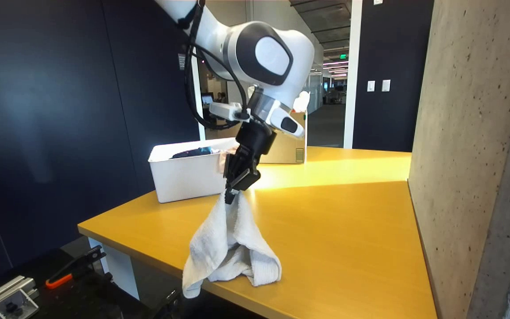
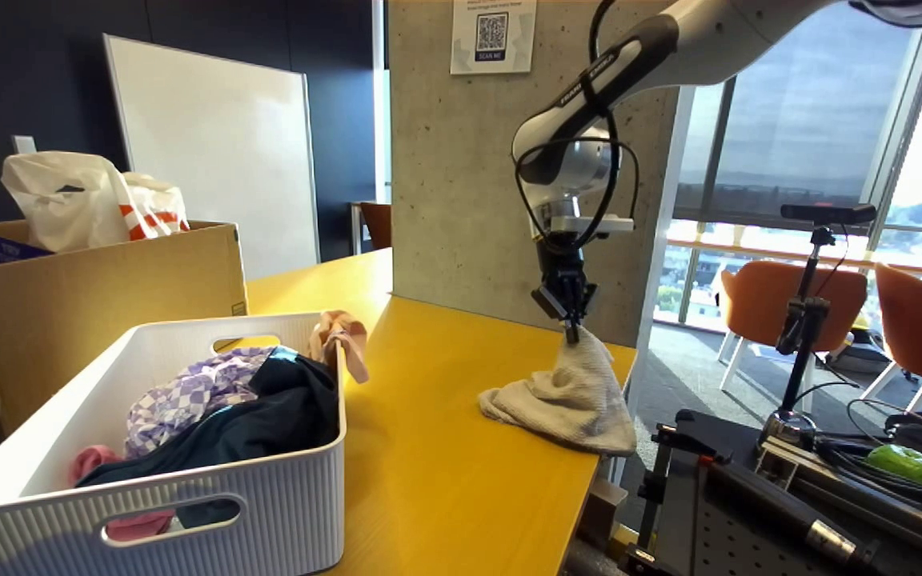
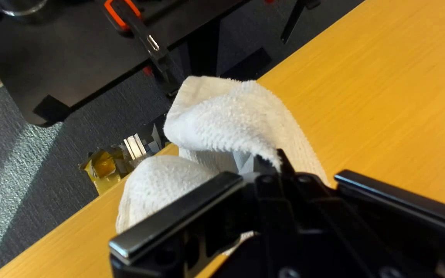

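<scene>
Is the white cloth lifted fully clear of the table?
No, the pincer grips the cloth by its top, while its lower part lies on the table.

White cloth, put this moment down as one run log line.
gripper: pinching white cloth | cloth: lower folds on table, partly past edge | white bin: holds clothes

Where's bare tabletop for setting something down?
Free: the stretch between the white cloth and the concrete wall, and the patch between cloth and white bin. Crowded: where bin and cardboard box stand together, and under the pincer.
</scene>
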Robot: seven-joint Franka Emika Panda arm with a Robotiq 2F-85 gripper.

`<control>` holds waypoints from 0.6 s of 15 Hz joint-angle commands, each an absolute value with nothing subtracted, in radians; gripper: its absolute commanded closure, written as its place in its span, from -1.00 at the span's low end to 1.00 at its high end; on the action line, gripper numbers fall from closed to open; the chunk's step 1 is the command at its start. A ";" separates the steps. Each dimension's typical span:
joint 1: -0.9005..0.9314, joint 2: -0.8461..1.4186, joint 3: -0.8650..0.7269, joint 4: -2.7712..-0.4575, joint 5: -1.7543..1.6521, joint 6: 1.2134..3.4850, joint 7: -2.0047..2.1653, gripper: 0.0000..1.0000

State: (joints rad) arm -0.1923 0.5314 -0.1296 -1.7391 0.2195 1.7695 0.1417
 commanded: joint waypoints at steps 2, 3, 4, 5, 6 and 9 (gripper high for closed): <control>-0.176 0.640 -0.125 -1.572 0.190 1.824 0.138 0.98; -0.176 0.655 -0.123 -1.539 0.188 1.835 0.135 0.98; -0.173 0.673 -0.121 -1.503 0.185 1.853 0.136 0.98; -0.170 0.692 -0.123 -1.464 0.173 1.875 0.135 0.98; -0.170 0.714 -0.117 -1.421 0.169 1.888 0.126 0.98; -0.165 0.784 -0.110 -1.310 0.147 1.935 0.126 0.98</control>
